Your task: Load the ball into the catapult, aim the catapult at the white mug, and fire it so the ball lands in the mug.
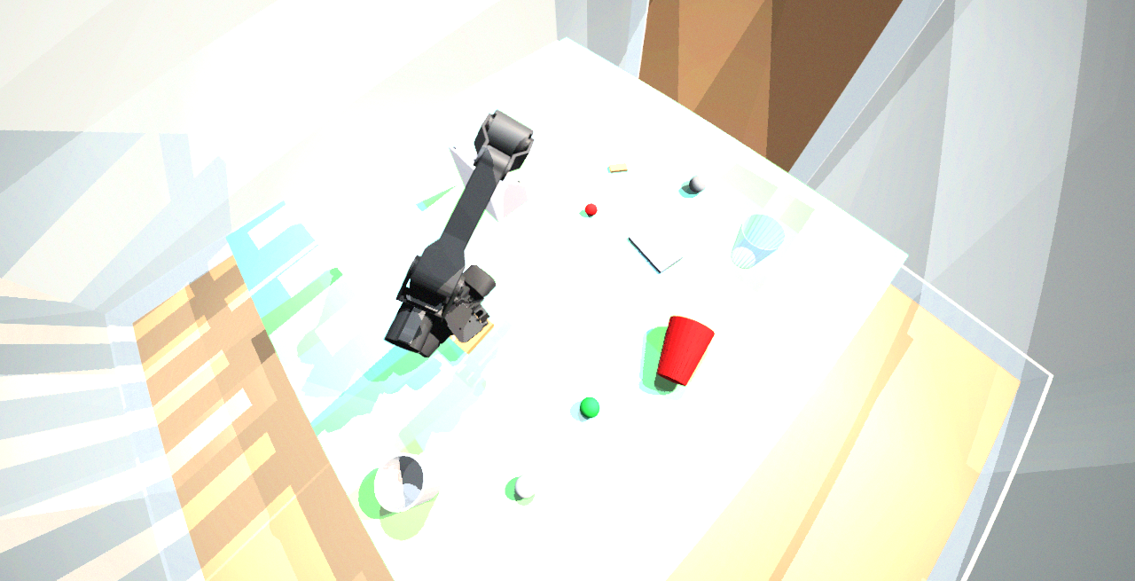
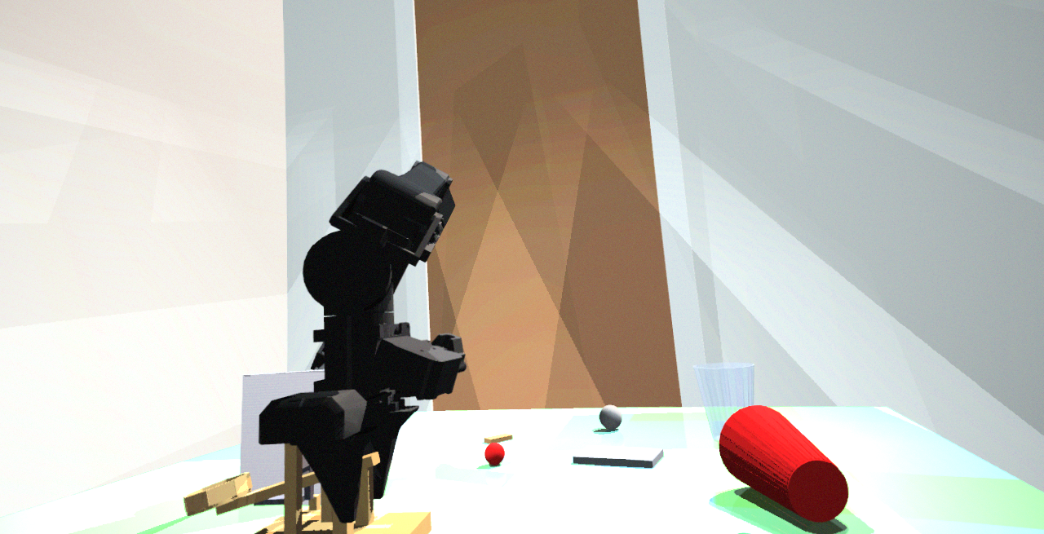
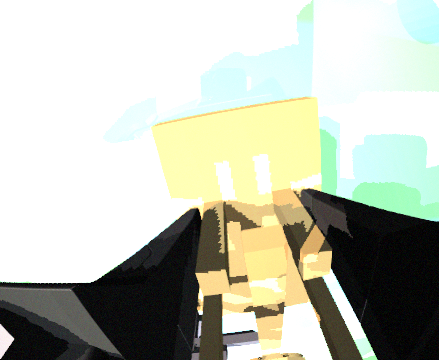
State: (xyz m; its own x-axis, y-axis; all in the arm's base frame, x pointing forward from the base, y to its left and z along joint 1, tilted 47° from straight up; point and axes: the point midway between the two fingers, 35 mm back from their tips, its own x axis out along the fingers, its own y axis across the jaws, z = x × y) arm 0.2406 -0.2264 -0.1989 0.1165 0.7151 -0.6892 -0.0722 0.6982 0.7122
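My gripper (image 2: 362, 507) (image 3: 251, 207) is shut on the wooden catapult (image 2: 293, 491) (image 3: 239, 150), its fingers on either side of the upright frame. In the top view the arm hides most of it. The catapult's throwing cup points left in the exterior view, with no ball showing above its rim. The white mug (image 1: 388, 483) stands upright at the lower left in the top view. A red ball (image 1: 590, 209) (image 2: 494, 454), a green ball (image 1: 590, 407), a white ball (image 1: 524, 487) and a grey ball (image 1: 696, 184) (image 2: 610, 417) lie apart on the table.
A red cup (image 1: 684, 351) (image 2: 758, 450) lies on its side. A clear cup (image 1: 759, 238) (image 2: 726, 390), a flat slab (image 1: 656, 247) (image 2: 618, 456) and a small wooden piece (image 1: 618, 168) (image 2: 498, 438) are farther off. A pale box (image 2: 273, 414) stands behind the catapult.
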